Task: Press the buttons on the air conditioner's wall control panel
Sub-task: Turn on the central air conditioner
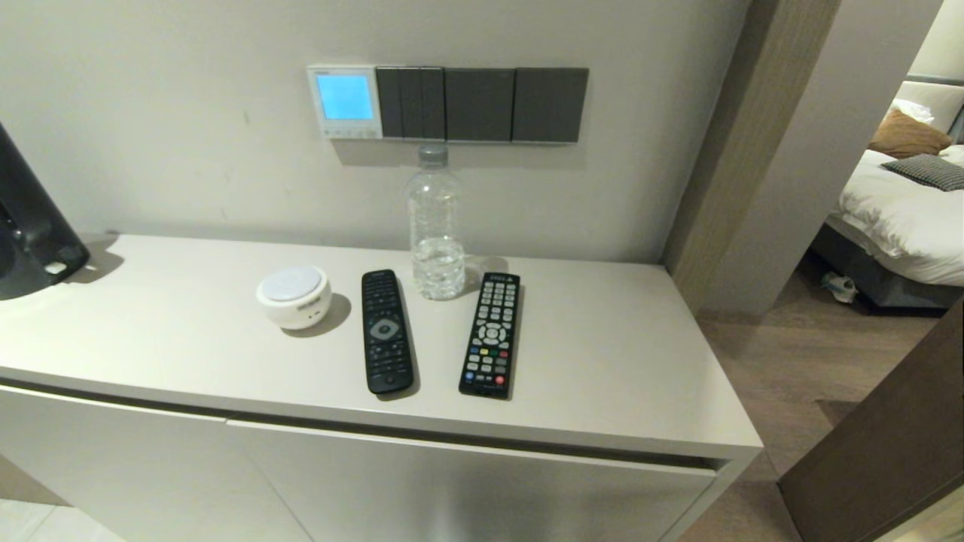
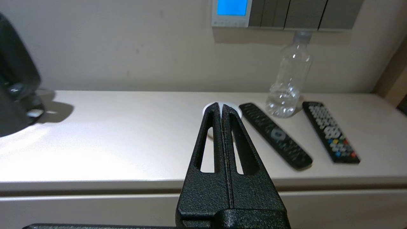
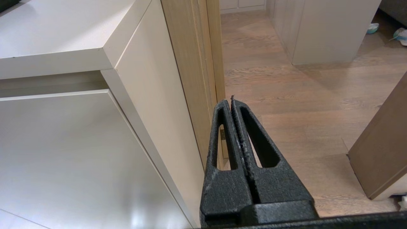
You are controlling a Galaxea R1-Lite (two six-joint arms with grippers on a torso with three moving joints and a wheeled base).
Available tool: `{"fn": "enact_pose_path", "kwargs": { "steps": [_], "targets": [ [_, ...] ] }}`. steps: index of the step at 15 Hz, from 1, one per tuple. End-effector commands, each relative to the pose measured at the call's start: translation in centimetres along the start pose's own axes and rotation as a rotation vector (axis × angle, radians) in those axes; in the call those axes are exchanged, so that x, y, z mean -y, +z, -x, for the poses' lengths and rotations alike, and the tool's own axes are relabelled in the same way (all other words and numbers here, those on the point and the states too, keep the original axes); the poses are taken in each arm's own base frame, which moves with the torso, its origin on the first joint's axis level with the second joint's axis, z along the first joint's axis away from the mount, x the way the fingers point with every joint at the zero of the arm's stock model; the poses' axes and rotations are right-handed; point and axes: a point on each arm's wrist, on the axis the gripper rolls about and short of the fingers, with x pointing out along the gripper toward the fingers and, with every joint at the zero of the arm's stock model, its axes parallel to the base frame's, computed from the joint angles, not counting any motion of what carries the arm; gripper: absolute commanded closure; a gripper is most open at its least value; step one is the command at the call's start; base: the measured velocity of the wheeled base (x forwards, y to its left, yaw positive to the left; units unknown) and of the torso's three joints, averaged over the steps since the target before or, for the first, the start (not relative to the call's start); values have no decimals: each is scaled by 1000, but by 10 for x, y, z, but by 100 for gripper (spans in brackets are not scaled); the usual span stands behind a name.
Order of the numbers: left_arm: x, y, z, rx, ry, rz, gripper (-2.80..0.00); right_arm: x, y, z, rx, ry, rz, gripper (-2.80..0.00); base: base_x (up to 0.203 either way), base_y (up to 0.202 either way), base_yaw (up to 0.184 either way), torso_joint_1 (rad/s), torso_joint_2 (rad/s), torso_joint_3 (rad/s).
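Observation:
The white wall control panel (image 1: 345,102) with its light-blue screen hangs on the wall above the cabinet, left of the dark grey switch plates (image 1: 482,105). Its row of tiny buttons (image 1: 349,132) runs along the bottom strip. The panel also shows in the left wrist view (image 2: 231,13), with its buttons (image 2: 229,23) below the screen. My left gripper (image 2: 221,105) is shut and empty, in front of the cabinet's front edge and well short of the panel. My right gripper (image 3: 230,99) is shut and empty, low beside the cabinet's right end. Neither gripper shows in the head view.
On the cabinet top (image 1: 617,354) stand a clear water bottle (image 1: 434,226) directly below the switches, two black remotes (image 1: 386,331) (image 1: 492,335) and a round white speaker (image 1: 294,296). A black appliance (image 1: 26,218) stands at the far left. A wooden door frame (image 1: 734,150) is on the right.

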Motion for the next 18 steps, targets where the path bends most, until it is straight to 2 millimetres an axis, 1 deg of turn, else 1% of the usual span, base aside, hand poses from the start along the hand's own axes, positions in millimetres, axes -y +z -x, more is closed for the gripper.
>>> {"fn": "enact_pose_path", "kwargs": {
  "steps": [1, 4, 8, 10, 13, 15, 18],
  "targets": [
    [-7, 16, -47, -74, -9, 45, 0, 0, 0, 0, -3, 1, 0, 0, 0, 0, 0, 0, 0, 0],
    [-10, 30, -88, -48, -51, 66, 0, 0, 0, 0, -3, 0, 0, 0, 0, 0, 0, 0, 0, 0],
    [-7, 25, -133, -48, -129, 81, 0, 0, 0, 0, -3, 1, 0, 0, 0, 0, 0, 0, 0, 0],
    [0, 26, -150, -31, -183, 84, 0, 0, 0, 0, -3, 0, 0, 0, 0, 0, 0, 0, 0, 0],
    [9, 34, -172, -9, -236, 90, 0, 0, 0, 0, -3, 1, 0, 0, 0, 0, 0, 0, 0, 0],
    [16, 32, -190, -15, -267, 98, 0, 0, 0, 0, -3, 1, 0, 0, 0, 0, 0, 0, 0, 0],
    [33, 20, -215, -7, -325, 111, 0, 0, 0, 0, -3, -1, 0, 0, 0, 0, 0, 0, 0, 0]
  ]
}}
